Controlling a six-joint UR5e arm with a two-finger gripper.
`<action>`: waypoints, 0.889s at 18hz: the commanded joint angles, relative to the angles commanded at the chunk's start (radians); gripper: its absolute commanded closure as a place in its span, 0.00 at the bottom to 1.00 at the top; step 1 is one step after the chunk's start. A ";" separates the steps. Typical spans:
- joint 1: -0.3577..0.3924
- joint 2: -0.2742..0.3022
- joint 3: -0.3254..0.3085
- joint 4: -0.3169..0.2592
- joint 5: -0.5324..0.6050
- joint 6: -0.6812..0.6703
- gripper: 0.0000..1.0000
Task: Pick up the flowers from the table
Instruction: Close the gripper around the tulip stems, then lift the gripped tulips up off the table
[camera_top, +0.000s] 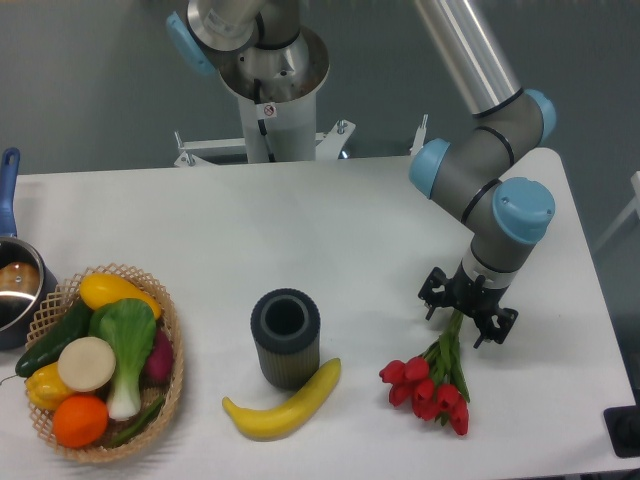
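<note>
The flowers (428, 392), a small bunch of red tulips with thin green stems, lie at the front right of the white table (340, 230). Their heads point toward the front edge and their stems run up and back under my gripper (466, 312). The gripper points straight down over the upper ends of the stems. Its fingertips are in view, and the jaws are wide open around the stems, not closed on them. The flower heads look to be resting on the table.
A dark ribbed cylindrical cup (285, 337) stands at the front centre, with a banana (285, 406) lying just in front of it. A wicker basket (172, 352) of vegetables and fruit sits at the front left. A pot with a blue handle (10, 280) is at the left edge.
</note>
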 joint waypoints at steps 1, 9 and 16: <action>0.000 0.002 0.000 0.000 0.000 0.000 0.37; -0.002 0.003 -0.002 0.005 0.000 -0.011 0.72; 0.000 0.021 0.003 0.006 -0.002 -0.026 0.75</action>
